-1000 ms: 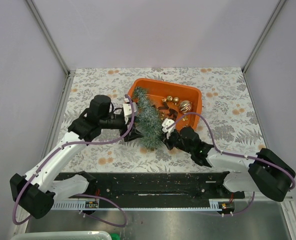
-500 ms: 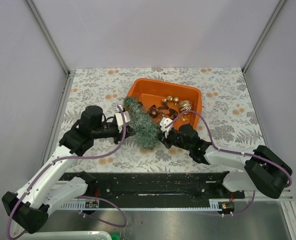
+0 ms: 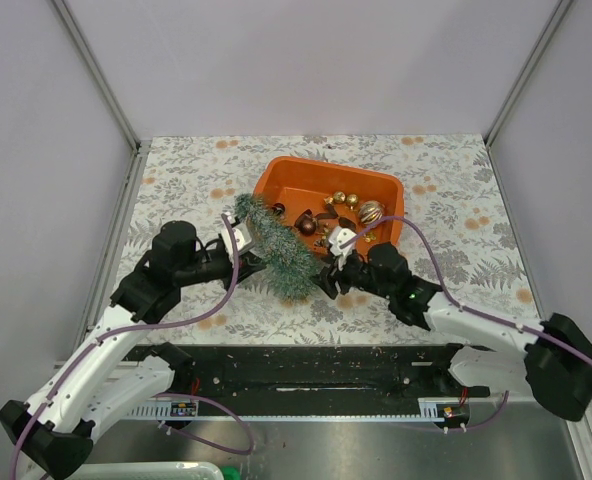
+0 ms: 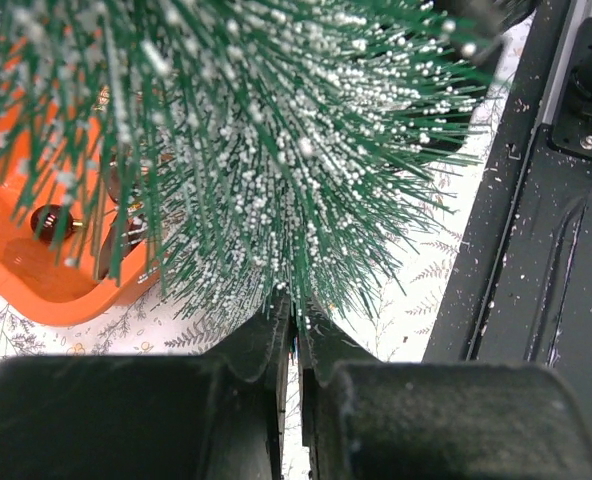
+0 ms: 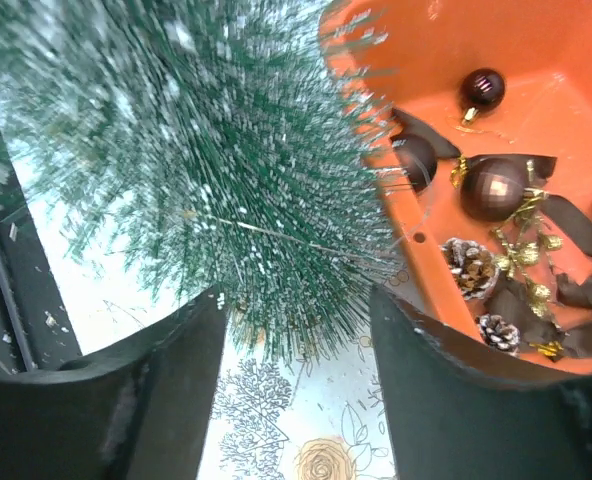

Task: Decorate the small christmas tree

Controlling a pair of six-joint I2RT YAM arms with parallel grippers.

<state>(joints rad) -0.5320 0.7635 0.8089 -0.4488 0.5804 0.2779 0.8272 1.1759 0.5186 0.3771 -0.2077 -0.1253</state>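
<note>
The small christmas tree [image 3: 274, 250], frosted green and bristly, is held up slanted above the flowered cloth just left of the orange tray [image 3: 326, 166]. My left gripper [image 3: 243, 240] is at its upper part from the left. In the left wrist view the jaws are pressed together on a tuft of the tree's [image 4: 276, 150] needles. My right gripper [image 3: 327, 278] stands open at the tree's wide lower end. In the right wrist view the tree's [image 5: 196, 170] needle tips reach between the spread fingers [image 5: 176, 370] without touching them.
The tray [image 5: 416, 240] holds dark red baubles [image 5: 496, 190], a gold bauble [image 3: 370, 212], pine cones [image 5: 466, 265] and dark ribbons. A black rail [image 3: 306, 365] runs along the table's near edge. Grey walls close in the table on three sides.
My left gripper has shut on the tree and drawn its top leftward, off the tray. My right gripper has opened and let go of the tree's lower end.
</note>
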